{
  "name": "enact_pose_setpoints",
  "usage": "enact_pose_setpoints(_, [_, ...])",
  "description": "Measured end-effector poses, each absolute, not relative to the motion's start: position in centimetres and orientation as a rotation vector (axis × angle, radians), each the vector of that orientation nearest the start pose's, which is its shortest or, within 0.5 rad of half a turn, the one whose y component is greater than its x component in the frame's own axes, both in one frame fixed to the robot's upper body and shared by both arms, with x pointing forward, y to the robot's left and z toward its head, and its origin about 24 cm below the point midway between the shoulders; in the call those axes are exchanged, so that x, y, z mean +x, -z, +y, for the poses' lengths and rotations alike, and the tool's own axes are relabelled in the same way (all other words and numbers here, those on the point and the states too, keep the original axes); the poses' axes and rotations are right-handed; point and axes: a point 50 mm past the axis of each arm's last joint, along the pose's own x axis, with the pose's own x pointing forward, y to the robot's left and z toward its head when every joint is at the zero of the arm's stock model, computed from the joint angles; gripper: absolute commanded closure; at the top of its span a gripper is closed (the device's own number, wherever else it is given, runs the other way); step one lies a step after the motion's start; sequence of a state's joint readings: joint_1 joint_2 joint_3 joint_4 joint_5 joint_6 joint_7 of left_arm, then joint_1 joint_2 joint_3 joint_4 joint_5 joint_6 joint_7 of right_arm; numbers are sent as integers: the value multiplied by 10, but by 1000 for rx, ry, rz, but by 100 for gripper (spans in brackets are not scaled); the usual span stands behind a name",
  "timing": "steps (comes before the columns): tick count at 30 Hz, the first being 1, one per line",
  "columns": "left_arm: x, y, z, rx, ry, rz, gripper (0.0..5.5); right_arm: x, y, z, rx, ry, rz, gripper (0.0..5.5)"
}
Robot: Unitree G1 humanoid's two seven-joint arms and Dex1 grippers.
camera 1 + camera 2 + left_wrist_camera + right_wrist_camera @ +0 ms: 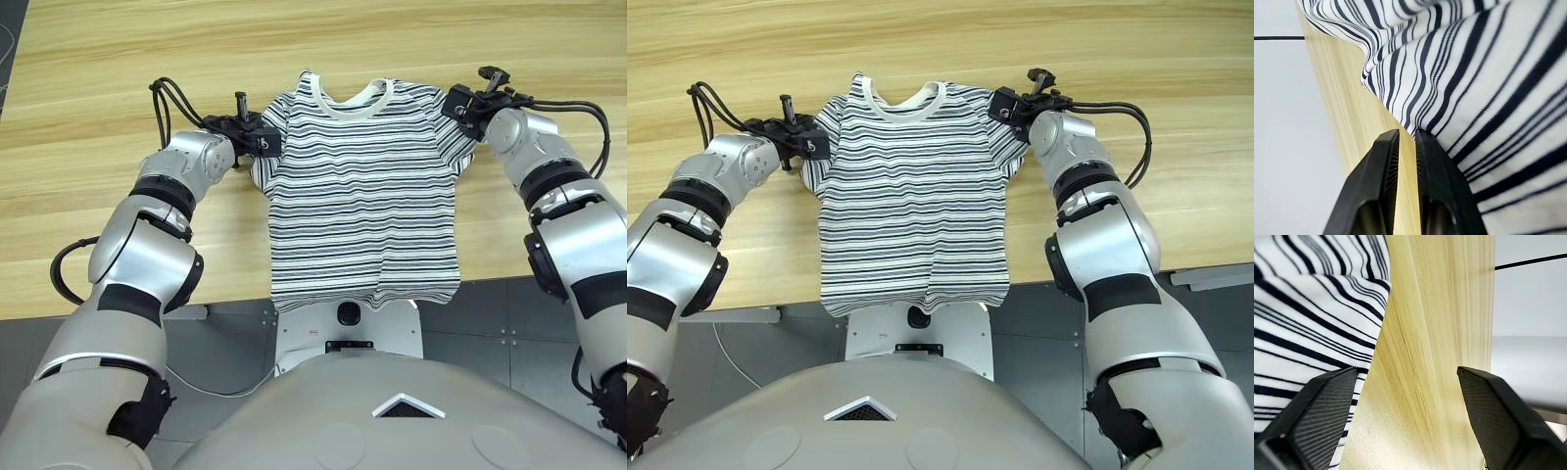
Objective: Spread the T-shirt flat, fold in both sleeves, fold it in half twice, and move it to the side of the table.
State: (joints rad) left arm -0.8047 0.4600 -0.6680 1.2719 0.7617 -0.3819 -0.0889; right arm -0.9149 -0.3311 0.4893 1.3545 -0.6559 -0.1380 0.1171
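The striped T-shirt (362,186) lies flat on the wooden surface (98,78), neck away from the robot. Its bottom edge hangs a little over the near edge. The left gripper (1407,134) sits at the shirt's left sleeve (261,171). Its fingers are almost together, with the cloth just beside one of them. The right gripper (1406,374) is by the right sleeve (458,147). Its fingers are wide apart, one over the cloth and one over bare wood.
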Motion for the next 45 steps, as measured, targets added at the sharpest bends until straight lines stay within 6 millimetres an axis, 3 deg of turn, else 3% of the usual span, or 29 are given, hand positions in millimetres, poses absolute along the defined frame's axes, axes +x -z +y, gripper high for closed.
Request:
enact_pose_setpoints(9, [345, -11, 220, 1593, 577, 272, 487, 373, -34, -197, -1542, -399, 402, 173])
enact_pose_setpoints(12, [348, -17, 223, 1516, 484, 235, 487, 377, -42, -195, -1559, -313, 293, 173])
enact_pose_setpoints(15, [354, -29, 221, 1428, 436, 184, 487, 388, -64, -186, -1539, -211, 111, 173])
enact_pose_setpoints(20, [366, -54, 216, 1333, 362, 58, 487, 394, -84, -179, -1304, -136, -27, 173])
enact_pose_setpoints(23, [372, -74, 227, 1000, 219, 52, 487, 397, -97, -179, -988, -105, -39, 173])
enact_pose_setpoints(25, [371, -80, 236, 782, 145, 40, 454, 395, -101, -176, -821, -121, -76, 173])
enact_pose_setpoints(26, [367, -77, 245, 648, 96, 48, 434, 391, -98, -175, -737, -141, -105, 173])
enact_pose_setpoints(27, [356, -61, 257, 494, 30, 100, 423, 379, -87, -174, -658, -172, -138, 173])
enact_pose_setpoints(30, [329, -21, 268, 290, -41, 223, 375, 353, -64, -178, -568, -200, -145, 173])
enact_pose_setpoints(33, [313, 2, 254, 141, -6, 288, 322, 330, -55, -178, -535, -209, -152, 173])
enact_pose_setpoints(35, [305, 15, 233, 16, 63, 340, 318, 320, -48, -174, -523, -217, -128, 173])
enact_pose_setpoints(40, [302, 12, 206, -256, 148, 362, 318, 317, -50, -158, -499, -239, -131, 173])
enact_pose_setpoints(45, [299, 10, 202, -312, 155, 389, 318, 317, -55, -153, -495, -242, -149, 173])
